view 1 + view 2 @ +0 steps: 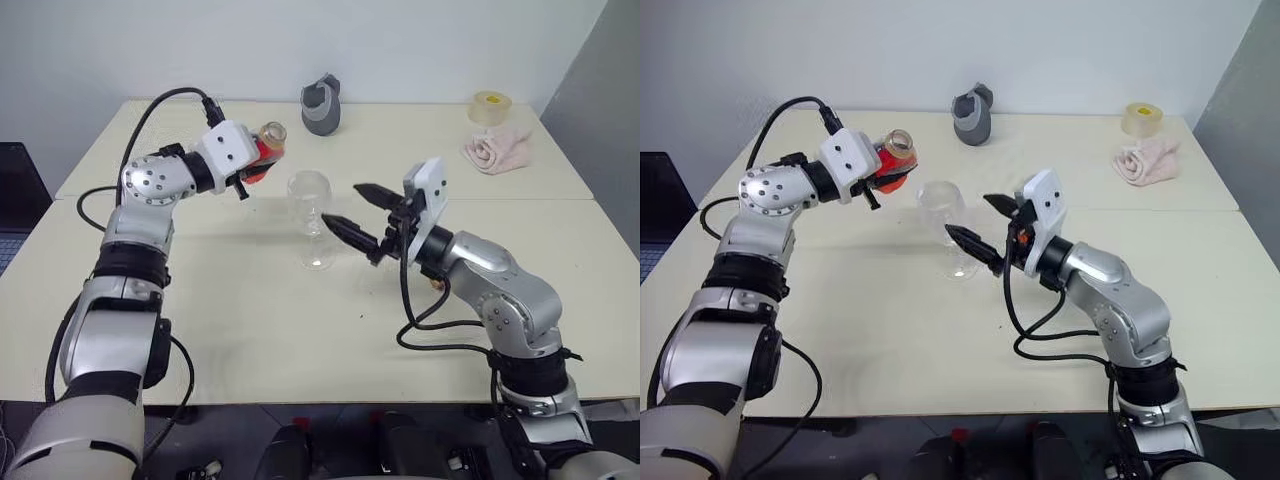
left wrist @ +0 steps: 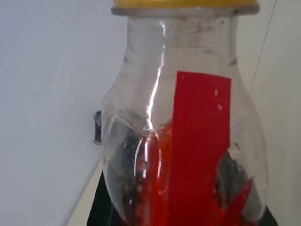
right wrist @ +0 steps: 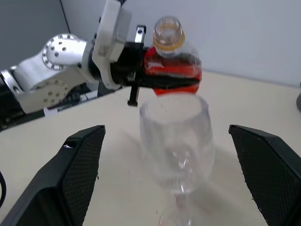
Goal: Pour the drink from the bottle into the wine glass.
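The left gripper pinches the light, squashy bottle round its middle, while the right gripper, spread wide, waits beside the breakable wine glass.

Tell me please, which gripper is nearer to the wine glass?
Right. The right gripper stands open just beside the wine glass, its fingers stopping just short of the bowl without touching. The left gripper holds the bottle farther off, above and behind it.

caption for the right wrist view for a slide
Left pincer holds the bottle behind the empty wine glass.
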Tool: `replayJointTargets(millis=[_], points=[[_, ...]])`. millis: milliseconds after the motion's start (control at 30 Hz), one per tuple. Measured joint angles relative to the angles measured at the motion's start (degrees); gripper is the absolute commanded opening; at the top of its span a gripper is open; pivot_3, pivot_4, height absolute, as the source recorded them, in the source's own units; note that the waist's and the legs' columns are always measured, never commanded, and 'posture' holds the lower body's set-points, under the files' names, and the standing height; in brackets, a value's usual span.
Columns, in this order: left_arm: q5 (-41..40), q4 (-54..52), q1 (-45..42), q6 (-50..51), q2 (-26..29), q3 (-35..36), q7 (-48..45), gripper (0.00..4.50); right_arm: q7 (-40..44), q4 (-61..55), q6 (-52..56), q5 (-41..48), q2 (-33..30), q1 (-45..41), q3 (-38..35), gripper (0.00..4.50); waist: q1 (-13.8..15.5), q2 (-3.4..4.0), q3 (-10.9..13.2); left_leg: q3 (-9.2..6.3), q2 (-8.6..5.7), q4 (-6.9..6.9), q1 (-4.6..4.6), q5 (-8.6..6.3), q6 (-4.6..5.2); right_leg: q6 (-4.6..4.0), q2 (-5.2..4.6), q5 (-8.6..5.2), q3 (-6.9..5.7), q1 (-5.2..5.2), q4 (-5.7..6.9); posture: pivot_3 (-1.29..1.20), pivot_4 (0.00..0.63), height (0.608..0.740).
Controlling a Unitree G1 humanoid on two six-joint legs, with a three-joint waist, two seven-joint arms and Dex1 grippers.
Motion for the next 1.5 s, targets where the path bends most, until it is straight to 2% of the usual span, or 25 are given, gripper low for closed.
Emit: replayJointTargets(millis=[400,733,1500], points=[[7.7,9.8,-6.1,-13.5,1.6,-4.4,0.1,1.0,0.6,0.5,-8.3,-3.3,0.9,-0.1,0.5,4.5,-0.1,0.0,0.0,-0.06,-0.12,0.0,0.01,-0.01,0.05,0.01,-0.03,-0.01,0.04,-0.04,0.04,0.0,0.15,0.74],[15.5,13.6,-10.2,-21.2,3.2,-8.3,4.3,1.0,0.6,1.8,-10.4,-4.5,1.2,0.0,1.5,4.5,-0.2,0.01,0.0,-0.11,-0.18,0.0,0.01,-0.01,0.06,0.01,-0.05,-0.01,0.06,-0.05,0.06,0.0,0.15,0.74],[28.2,18.6,-18.2,-28.1,5.0,-15.7,16.4,1.0,0.6,2.7,-12.2,-6.2,1.6,0.0,1.6,4.5,-0.2,0.0,0.0,-0.11,-0.25,0.02,0.0,0.0,0.06,0.03,-0.1,-0.02,0.06,-0.07,0.11,0.0,0.15,0.74]])
